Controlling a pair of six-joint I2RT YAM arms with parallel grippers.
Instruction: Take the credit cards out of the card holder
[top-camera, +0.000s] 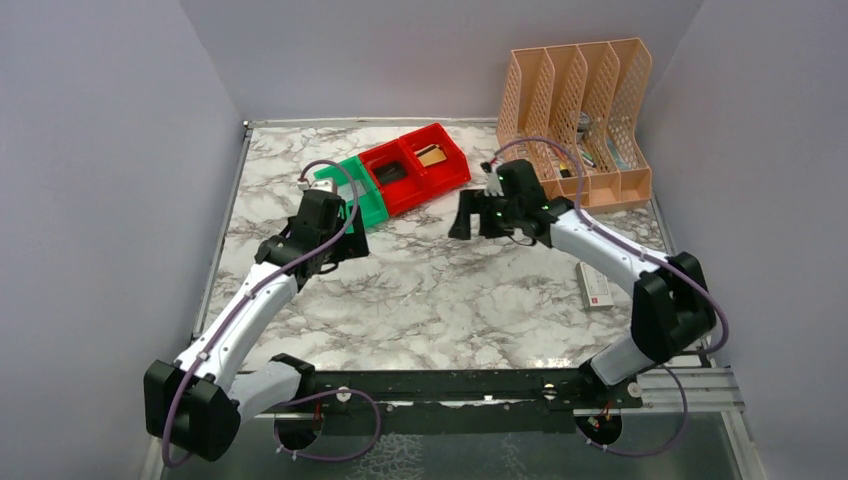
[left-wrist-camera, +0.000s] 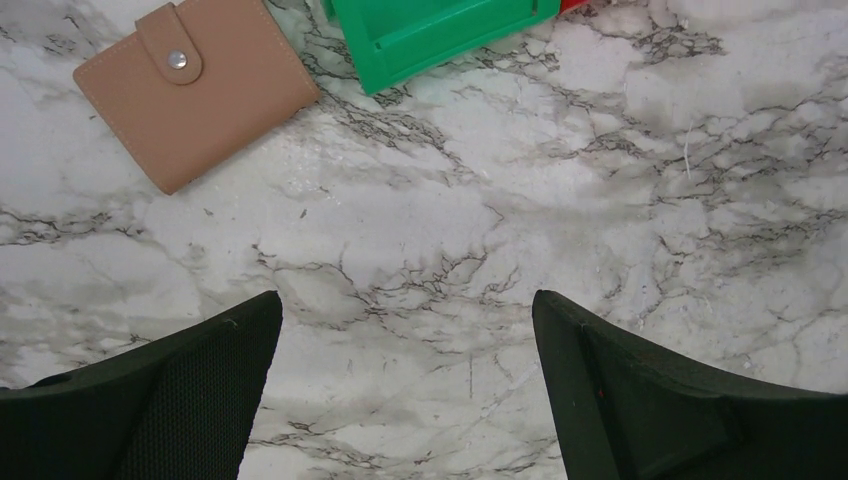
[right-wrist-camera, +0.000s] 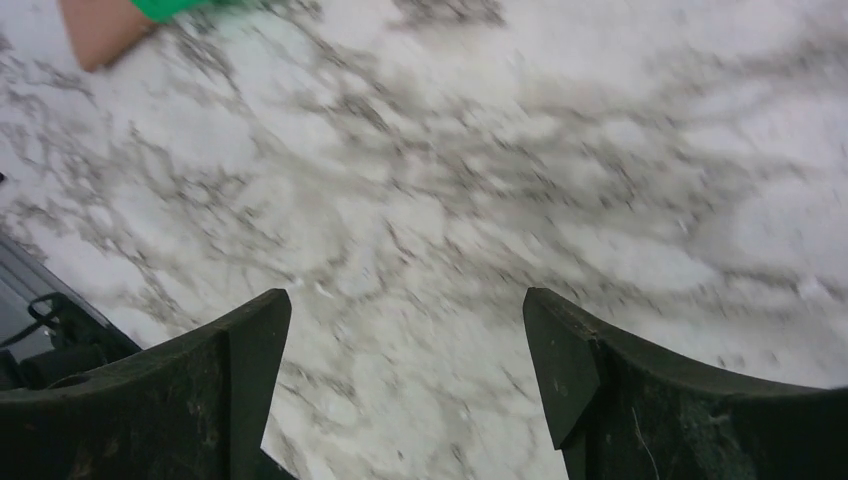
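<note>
Left wrist view: left gripper (left-wrist-camera: 405, 300) spread wide, nothing between the black fingers (left-wrist-camera: 200, 390) but bare marble tabletop (left-wrist-camera: 560, 200). Beyond the left finger, up at the frame's left, closed tan card holder (left-wrist-camera: 195, 90) flat on the marble, snap tab facing up. Set on a diagonal, long axis running from lower left to upper right, one corner toward the fingers, far edge cut by the frame. Just beside its right corner, green bin (left-wrist-camera: 440, 35), a thin strip of marble between.

Right wrist view, blurred: right gripper (right-wrist-camera: 405, 295) likewise wide and holding nothing, over open marble; a tan corner of the card holder and a scrap of green at the top left.

Top external view: both arms angled inward over white, grey-veined marble, plain grey walls on three sides. Open surface across the middle and near side. Green bin joined to red bin (top-camera: 415, 165) at the back; peach file rack (top-camera: 580, 110) back right; white box (top-camera: 594, 285) by the right edge.
</note>
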